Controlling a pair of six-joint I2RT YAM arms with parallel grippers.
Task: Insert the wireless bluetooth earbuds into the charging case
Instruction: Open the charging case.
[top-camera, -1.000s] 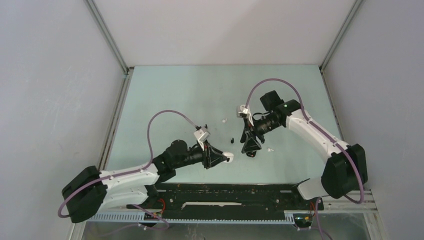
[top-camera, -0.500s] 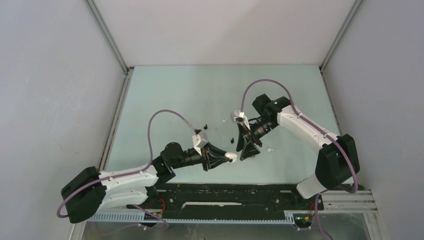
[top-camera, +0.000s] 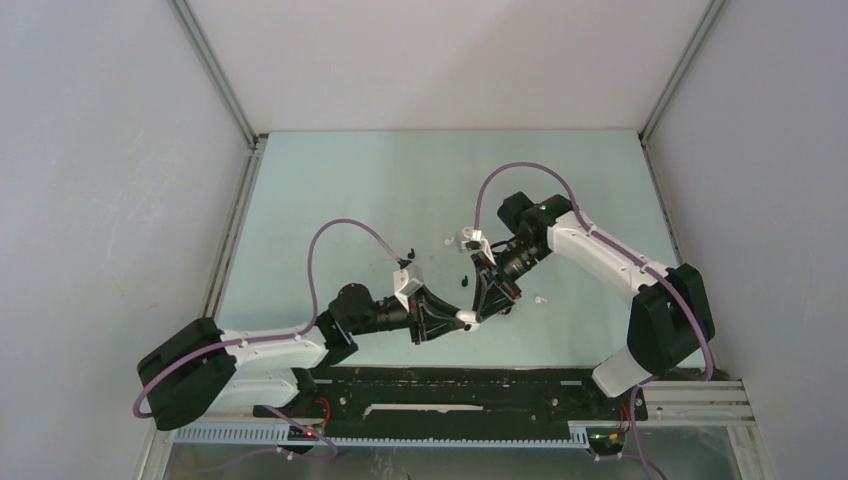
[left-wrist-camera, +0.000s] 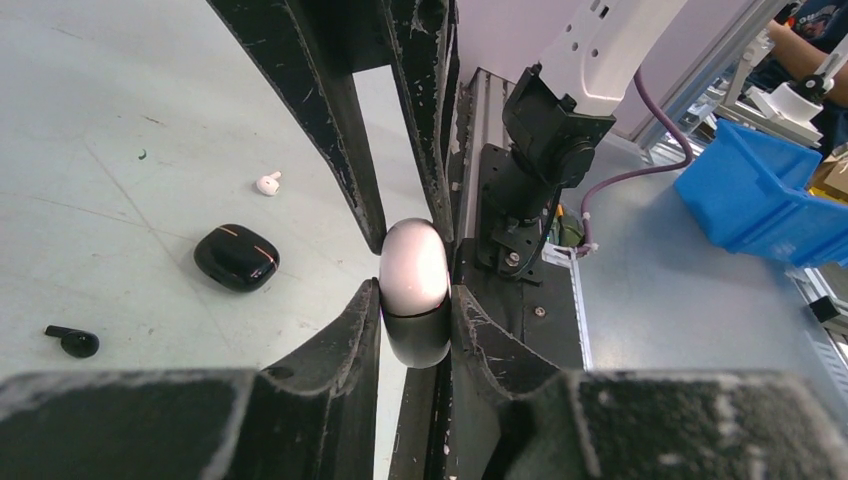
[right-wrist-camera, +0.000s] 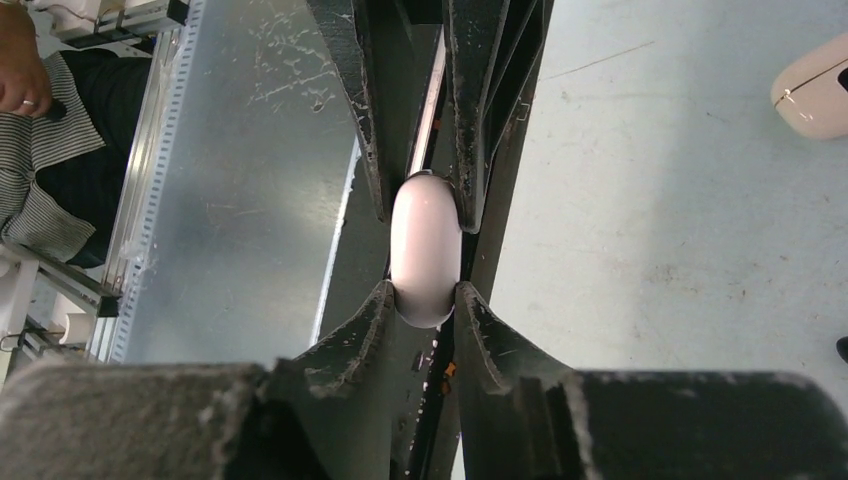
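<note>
A white pebble-like charging case (left-wrist-camera: 415, 265) is held off the table between both grippers, its lid closed. My left gripper (left-wrist-camera: 415, 300) is shut on one end. My right gripper (right-wrist-camera: 425, 295) is shut on the other end of the same case (right-wrist-camera: 425, 245). In the top view the two grippers, left (top-camera: 455, 320) and right (top-camera: 483, 305), meet tip to tip at the case (top-camera: 466, 318). Loose earbuds lie on the table: a white one (left-wrist-camera: 268, 183), a black one (left-wrist-camera: 72, 341), and more in the top view, white (top-camera: 541, 299), white (top-camera: 449, 241) and black (top-camera: 465, 278).
A black closed case (left-wrist-camera: 236, 257) lies on the table right of the held case. A cream case (right-wrist-camera: 815, 95) lies at the top right of the right wrist view. The black rail (top-camera: 450, 385) runs along the near table edge.
My right gripper has moved to the left gripper and closed on the white case. The left gripper, still holding the case, has shifted slightly right.
</note>
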